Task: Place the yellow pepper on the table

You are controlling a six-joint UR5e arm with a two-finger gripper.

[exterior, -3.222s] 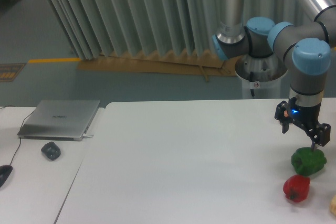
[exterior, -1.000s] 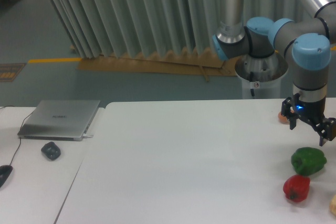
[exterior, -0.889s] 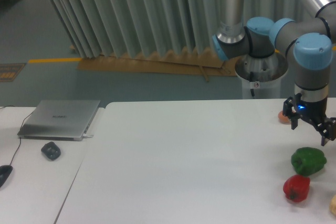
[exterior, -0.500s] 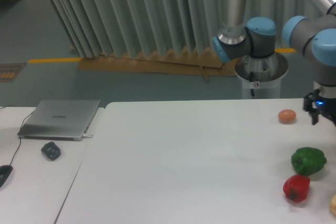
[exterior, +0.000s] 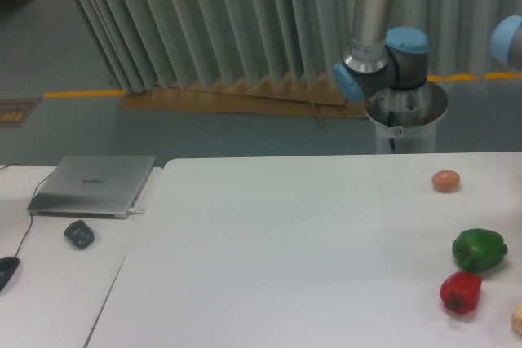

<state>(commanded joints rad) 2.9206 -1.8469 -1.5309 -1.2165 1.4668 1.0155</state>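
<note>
The white table [exterior: 285, 242] fills the lower right of the camera view. At its far right edge, a pale yellow sliver [exterior: 518, 317] is cut off by the frame. Too little of it shows to tell whether it is the yellow pepper. My gripper is out of view past the right edge. Only the arm's base joints [exterior: 383, 46] and a blue joint cap [exterior: 510, 38] show, at the upper right.
A green pepper [exterior: 479, 249] and a red pepper [exterior: 461, 292] lie near the table's right edge, with a small orange-brown egg-shaped thing [exterior: 445, 180] behind them. On the adjoining desk at the left are a closed laptop [exterior: 94, 185], a dark lump [exterior: 79, 234] and a mouse [exterior: 6, 271].
The gripper hung high above the table, then swung right and left the frame. That uncovered the egg-shaped thing. The peppers have not moved.
</note>
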